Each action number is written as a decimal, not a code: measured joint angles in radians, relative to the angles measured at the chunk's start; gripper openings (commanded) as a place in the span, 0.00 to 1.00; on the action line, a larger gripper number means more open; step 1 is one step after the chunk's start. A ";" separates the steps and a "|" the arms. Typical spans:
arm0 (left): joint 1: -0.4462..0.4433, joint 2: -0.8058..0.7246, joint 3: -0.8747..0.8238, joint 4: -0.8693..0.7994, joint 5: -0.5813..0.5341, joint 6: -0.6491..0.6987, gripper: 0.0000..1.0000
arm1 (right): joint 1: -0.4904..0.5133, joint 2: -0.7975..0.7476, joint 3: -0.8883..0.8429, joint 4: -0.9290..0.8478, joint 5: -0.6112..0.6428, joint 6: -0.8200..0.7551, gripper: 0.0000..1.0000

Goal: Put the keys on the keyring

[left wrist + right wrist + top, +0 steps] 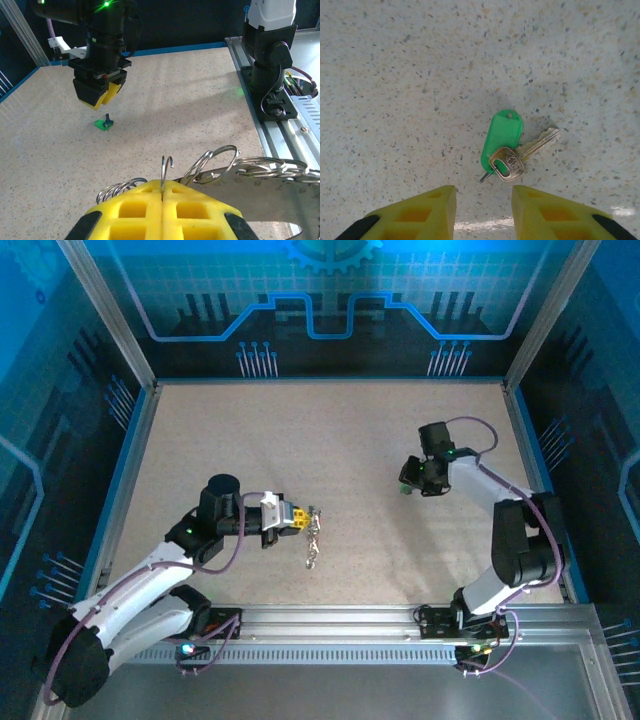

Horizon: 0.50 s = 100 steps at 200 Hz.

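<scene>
The keyring point(215, 162) is a chain of thin silver rings. My left gripper point(163, 192) is shut on one ring of it, and the other rings hang to either side. From above, the keyring point(314, 540) dangles from the left gripper point(300, 518) over the table's left middle. A silver key point(536, 146) with a green tag point(502, 134) lies flat on the table. My right gripper point(483, 200) hovers just short of the key, open, with nothing between its yellow fingers. In the left wrist view the right gripper point(100, 97) hangs above the green-tagged key point(104, 123).
A metal rail point(340, 625) runs along the near edge and carries both arm bases. The right arm's base point(270, 65) stands well to the keyring's right. Blue walls and aluminium posts point(110, 315) enclose the speckled table point(330, 430).
</scene>
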State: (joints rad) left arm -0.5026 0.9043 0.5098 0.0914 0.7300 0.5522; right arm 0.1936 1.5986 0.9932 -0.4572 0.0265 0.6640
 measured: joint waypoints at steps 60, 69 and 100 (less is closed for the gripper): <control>0.000 0.003 0.006 -0.022 0.005 0.000 0.00 | 0.058 0.117 0.070 -0.087 0.082 0.100 0.29; 0.000 0.003 0.006 -0.023 0.008 0.000 0.00 | 0.062 0.126 0.082 -0.097 0.095 0.108 0.29; 0.000 0.008 0.006 -0.024 0.011 -0.002 0.00 | 0.081 0.147 0.102 -0.112 0.124 0.139 0.29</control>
State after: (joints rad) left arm -0.5026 0.9123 0.5163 0.0677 0.7410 0.5507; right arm 0.2749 1.7454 1.0954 -0.5694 0.1505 0.8032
